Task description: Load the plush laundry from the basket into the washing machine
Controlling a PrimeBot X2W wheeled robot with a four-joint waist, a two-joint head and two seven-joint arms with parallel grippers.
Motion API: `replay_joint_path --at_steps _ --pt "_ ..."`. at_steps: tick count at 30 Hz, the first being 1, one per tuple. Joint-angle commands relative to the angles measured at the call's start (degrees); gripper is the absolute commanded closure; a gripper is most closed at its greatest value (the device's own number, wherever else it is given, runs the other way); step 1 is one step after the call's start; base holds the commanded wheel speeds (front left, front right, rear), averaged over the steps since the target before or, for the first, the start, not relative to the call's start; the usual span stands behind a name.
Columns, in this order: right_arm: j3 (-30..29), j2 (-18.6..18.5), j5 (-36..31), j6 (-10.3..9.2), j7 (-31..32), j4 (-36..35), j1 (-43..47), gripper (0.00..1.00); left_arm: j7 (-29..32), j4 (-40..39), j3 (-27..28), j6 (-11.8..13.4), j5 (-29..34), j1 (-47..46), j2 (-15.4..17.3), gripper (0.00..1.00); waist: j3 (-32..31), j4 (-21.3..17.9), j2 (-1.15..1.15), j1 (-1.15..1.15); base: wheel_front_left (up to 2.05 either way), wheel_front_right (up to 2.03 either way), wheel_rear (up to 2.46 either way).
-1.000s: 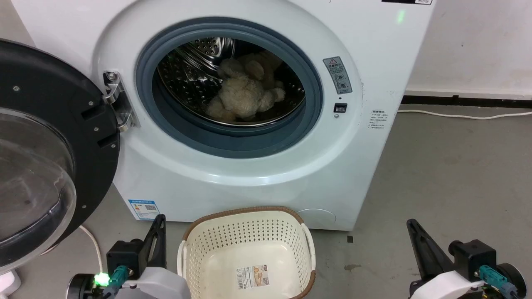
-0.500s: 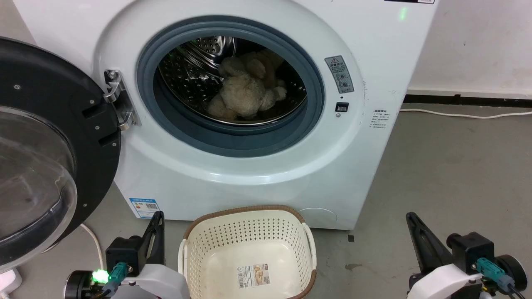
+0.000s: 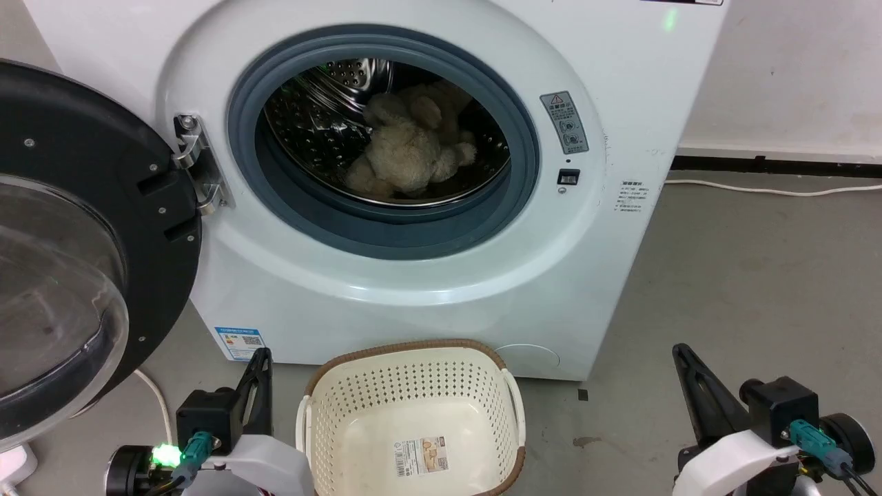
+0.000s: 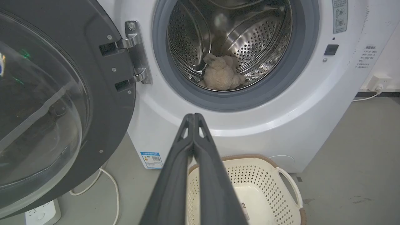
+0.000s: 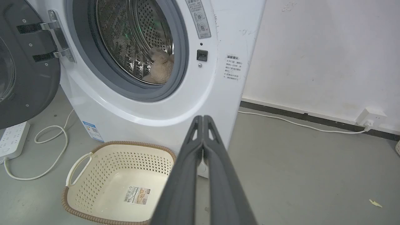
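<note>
The plush laundry (image 3: 406,155) lay inside the washing machine (image 3: 620,83), the basket (image 3: 406,346) bare. My left end effector (image 4: 193,116) and right end effector (image 5: 203,117) were closed, empty; I judged steering clear of the door (image 3: 83,138) best.

The right claw (image 5: 203,118) rises in front of the washing machine (image 5: 147,109), its two dark fingers pressed together and gripping nothing. Inside the machine's drum lies the plush laundry (image 5: 162,67) (partly hidden behind the grey seal). The basket (image 5: 93,147) stands on the floor just in front of the machine, with a label sticker on its bottom. The door (image 5: 28,84) hangs open on the machine's hinge side, and a power strip (image 5: 11,137) lies on the floor below it.
</note>
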Motion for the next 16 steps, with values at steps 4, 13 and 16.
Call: replay_joint_path --at_steps 4,13,16 --pt "0.03 -0.03 -0.44 0.03 0.08 -0.29 -0.65 1.0 0.02 -0.29 0.16 -0.25 0.15 -0.88 -0.07 1.0 0.0 0.0 0.0 0.0 0.0 0.0 0.0" --pt "0.03 -0.03 -0.44 0.03 0.08 -0.29 -0.65 1.0 0.02 -0.29 0.16 -0.25 0.15 -0.88 -0.07 1.0 0.0 0.0 0.0 0.0 0.0 0.0 0.0" --pt "0.03 -0.03 -0.44 0.03 0.08 -0.29 -0.65 1.0 0.02 -0.29 0.16 -0.25 0.15 -0.88 -0.07 1.0 0.0 0.0 0.0 0.0 0.0 0.0 0.0"
